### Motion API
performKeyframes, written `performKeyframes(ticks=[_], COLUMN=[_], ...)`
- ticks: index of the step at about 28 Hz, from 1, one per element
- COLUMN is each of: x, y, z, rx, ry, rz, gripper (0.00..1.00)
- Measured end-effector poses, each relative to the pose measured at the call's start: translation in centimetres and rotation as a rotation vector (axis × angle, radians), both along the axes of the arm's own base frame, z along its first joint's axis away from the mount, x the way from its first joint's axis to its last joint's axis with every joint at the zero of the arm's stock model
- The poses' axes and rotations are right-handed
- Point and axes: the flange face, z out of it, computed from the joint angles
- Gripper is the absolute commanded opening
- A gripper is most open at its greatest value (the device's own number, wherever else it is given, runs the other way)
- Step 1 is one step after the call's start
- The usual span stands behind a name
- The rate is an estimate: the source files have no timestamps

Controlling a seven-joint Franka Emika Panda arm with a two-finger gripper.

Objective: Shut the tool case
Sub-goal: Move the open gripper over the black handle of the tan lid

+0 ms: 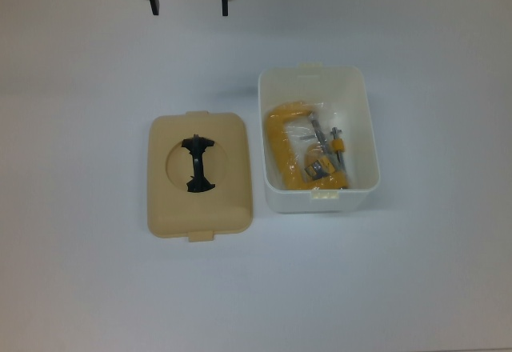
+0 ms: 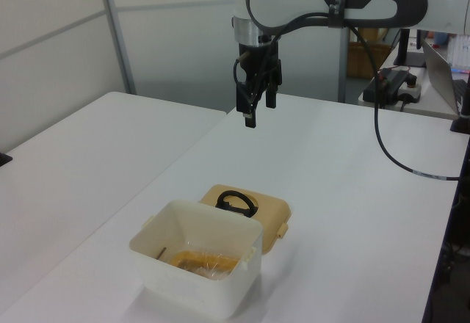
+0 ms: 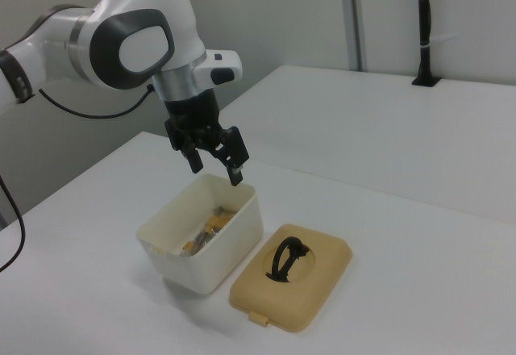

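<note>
The tool case's white box [image 1: 369, 140] stands open on the white table, right of centre in the top view, with a yellow clamp-like tool [image 1: 286, 150] in clear wrap inside. Its tan lid [image 1: 232, 140] lies flat just to the top view's left of the box, apart from it, black handle [image 1: 197, 164] up in the round recess. My gripper [image 1: 190, 6] hangs open and empty at the far table edge, well above and away from both. In the left view, the gripper [image 2: 258, 109] hovers high behind the lid [image 2: 273, 213] and box [image 2: 198, 282]. The right view shows the gripper [image 3: 216, 159] above the box [image 3: 230, 238], beside the lid [image 3: 314, 286].
A black cable [image 2: 389, 154] trails from the arm across the table at the left view's right, near a power strip [image 2: 393, 84] and a laptop edge [image 2: 444, 66]. A black post [image 3: 425, 28] stands on a second table in the right view.
</note>
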Motion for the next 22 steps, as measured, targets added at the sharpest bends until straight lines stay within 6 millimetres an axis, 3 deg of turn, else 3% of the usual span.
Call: performKeyframes(ticks=[22], x=[-1.2], y=[0.8], z=[-1.7], rx=[-0.007], ry=[0.129], rz=[-0.013], gripper=[1.0])
